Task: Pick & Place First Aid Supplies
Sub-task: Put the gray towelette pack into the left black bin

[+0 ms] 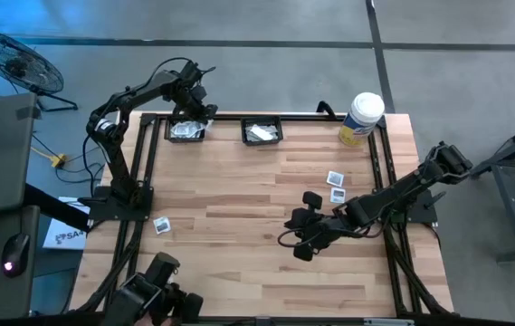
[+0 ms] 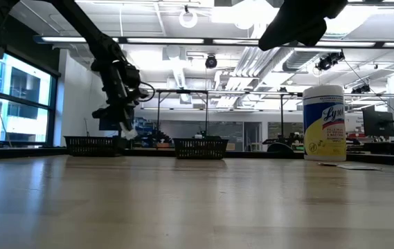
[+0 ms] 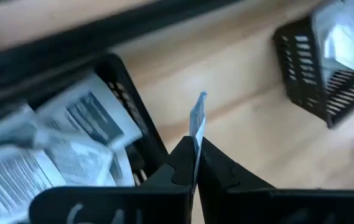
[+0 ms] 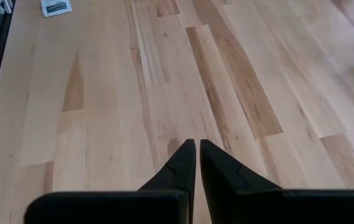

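Note:
My left gripper (image 1: pixel 198 113) is at the table's far left and is shut on a small white packet (image 3: pixel 196 115), seen edge-on. It hangs just above the right wall of the left black basket (image 3: pixel 130 118), which holds several white printed packets (image 3: pixel 71 140). A second black basket (image 1: pixel 262 131) with white packets stands to its right. Three loose square packets lie flat on the table (image 1: pixel 335 178), (image 1: pixel 338 195), (image 1: pixel 162 225). My right gripper (image 1: pixel 291 224) hovers shut over bare wood at the table's middle right. My left gripper pinches the packet's two flat faces (image 3: pixel 195 138) between its two fingers, at one end of it. The rest of the packet sticks out past the fingertips. The fingers slant down toward the near edge and the right. The packet (image 2: pixel 129 131) is lifted clear, above the basket's rim.
A large white tub with a yellow label (image 1: pixel 361 118) stands at the far right corner. A black frame rail (image 1: pixel 239 116) runs along the far edge behind the baskets. Bare wood (image 4: pixel 164 93) stretches ahead of my right gripper, with one packet (image 4: pixel 56 7) far off.

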Tool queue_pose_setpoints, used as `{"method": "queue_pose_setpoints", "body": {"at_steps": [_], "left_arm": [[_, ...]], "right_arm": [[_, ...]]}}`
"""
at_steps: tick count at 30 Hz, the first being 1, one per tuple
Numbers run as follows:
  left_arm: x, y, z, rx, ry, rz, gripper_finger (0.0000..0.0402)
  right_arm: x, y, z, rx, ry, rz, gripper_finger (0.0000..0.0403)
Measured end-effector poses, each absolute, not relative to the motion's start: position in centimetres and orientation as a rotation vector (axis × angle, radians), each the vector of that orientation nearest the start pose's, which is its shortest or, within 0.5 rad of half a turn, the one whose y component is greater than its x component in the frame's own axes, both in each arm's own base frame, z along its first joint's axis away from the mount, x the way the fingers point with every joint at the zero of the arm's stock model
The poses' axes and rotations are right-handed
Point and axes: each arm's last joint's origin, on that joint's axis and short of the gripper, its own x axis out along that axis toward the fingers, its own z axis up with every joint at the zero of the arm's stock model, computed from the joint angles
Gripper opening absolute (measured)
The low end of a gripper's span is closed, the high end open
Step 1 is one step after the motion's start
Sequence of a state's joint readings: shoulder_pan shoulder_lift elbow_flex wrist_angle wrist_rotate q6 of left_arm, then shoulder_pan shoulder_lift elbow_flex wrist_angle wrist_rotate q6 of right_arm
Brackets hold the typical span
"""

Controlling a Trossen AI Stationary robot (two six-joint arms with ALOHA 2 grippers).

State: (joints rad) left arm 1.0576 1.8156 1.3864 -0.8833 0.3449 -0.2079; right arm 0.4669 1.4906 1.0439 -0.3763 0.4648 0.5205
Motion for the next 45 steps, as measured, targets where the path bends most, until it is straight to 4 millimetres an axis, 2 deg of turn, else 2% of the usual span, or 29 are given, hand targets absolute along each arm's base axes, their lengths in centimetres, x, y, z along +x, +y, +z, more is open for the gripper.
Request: {"method": "queue_pose_setpoints", "body": {"at_steps": [4, 7, 9, 15, 20, 23, 26, 31, 35, 39, 42, 45], "left_arm": [[17.3, 30.7, 23.8, -1.1, 0.974, 0.687, 0.0001], [16.5, 30.3, 24.8, -1.072, 1.045, 0.78, 0.0001], [16.1, 30.1, 24.3, -1.087, 1.082, 0.809, 0.0001], [15.5, 30.4, 20.3, -1.179, 1.095, 0.869, 0.0001], [14.8, 30.9, 19.5, -1.165, 1.084, 0.915, 0.0006], [14.8, 30.9, 19.3, -1.114, 1.113, 0.954, 0.0032], [14.6, 30.9, 19.3, -1.065, 1.148, 0.983, 0.0074], [14.5, 30.9, 20.6, -1.047, 1.215, 0.996, 0.0151], [14.4, 30.5, 22.2, -0.996, 1.335, 1.038, 0.0191], [13.9, 29.9, 24.5, -0.901, 1.437, 1.101, 0.0203], [14.0, 29.0, 26.3, -0.806, 1.361, 1.144, 0.0204], [14.8, 27.0, 27.3, -0.708, 1.24, 1.141, 0.0204]], "right_arm": [[28.2, 12.7, 24.6, 0.132, 0.708, -0.186, 0.0016], [28.2, 12.7, 24.6, 0.139, 0.708, -0.189, 0.0016], [28.2, 12.7, 24.6, 0.148, 0.707, -0.193, 0.0016], [28.2, 12.8, 24.6, 0.133, 0.697, -0.207, 0.0016], [27.9, 13.3, 24.6, 0.149, 0.698, -0.195, 0.002], [27.8, 13.7, 24.6, 0.138, 0.7, -0.183, 0.0034], [27.7, 13.8, 24.6, 0.118, 0.691, -0.193, 0.0062], [27.7, 13.3, 24.5, 0.13, 0.707, -0.224, 0.0109], [27.4, 12.0, 23.9, 0.145, 0.763, -0.334, 0.0131], [26.9, 10.1, 23.2, 0.206, 0.84, -0.502, 0.0139], [26.7, 8.6, 22.9, 0.297, 0.871, -0.616, 0.014], [26.6, 7.4, 22.7, 0.392, 0.921, -0.689, 0.014]]}}
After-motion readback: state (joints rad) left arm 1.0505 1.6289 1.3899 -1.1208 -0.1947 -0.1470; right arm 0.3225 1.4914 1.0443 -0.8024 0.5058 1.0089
